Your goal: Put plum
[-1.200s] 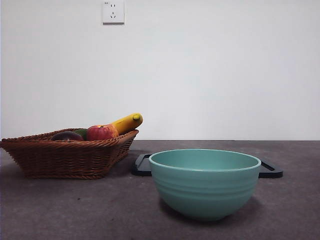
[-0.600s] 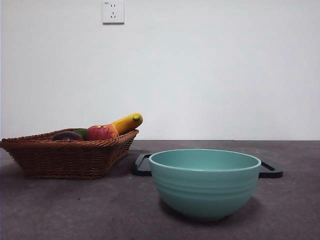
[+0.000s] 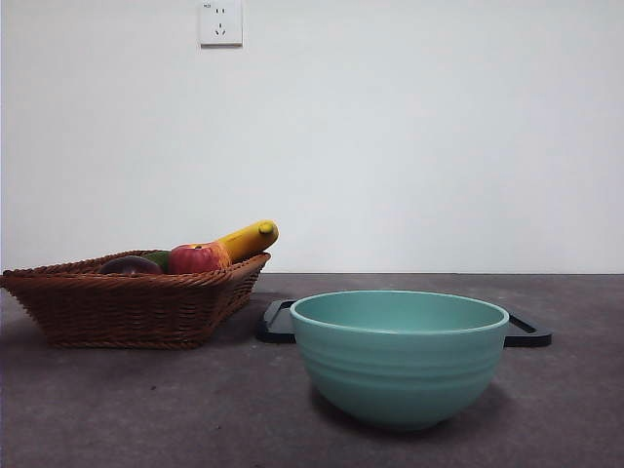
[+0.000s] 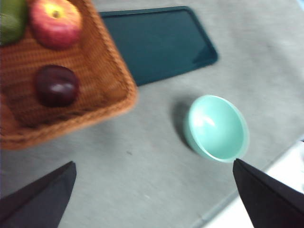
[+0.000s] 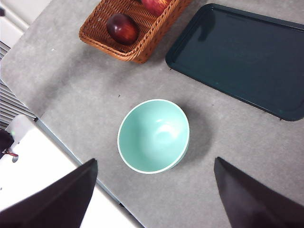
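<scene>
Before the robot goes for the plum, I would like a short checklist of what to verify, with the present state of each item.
1. Plum is in the basket, uncovered from above: ok.
2. Nothing presses on the plum; the apple lies apart from it: ok.
3. Left gripper is open, holds nothing and is above the table: ok.
4. Right gripper is open and holds nothing: ok.
5. Bowl is upright with nothing in it: ok.
6. Tray has nothing on the part that shows: ok.
7. Where the plum must go, bowl or tray: cannot tell.
</scene>
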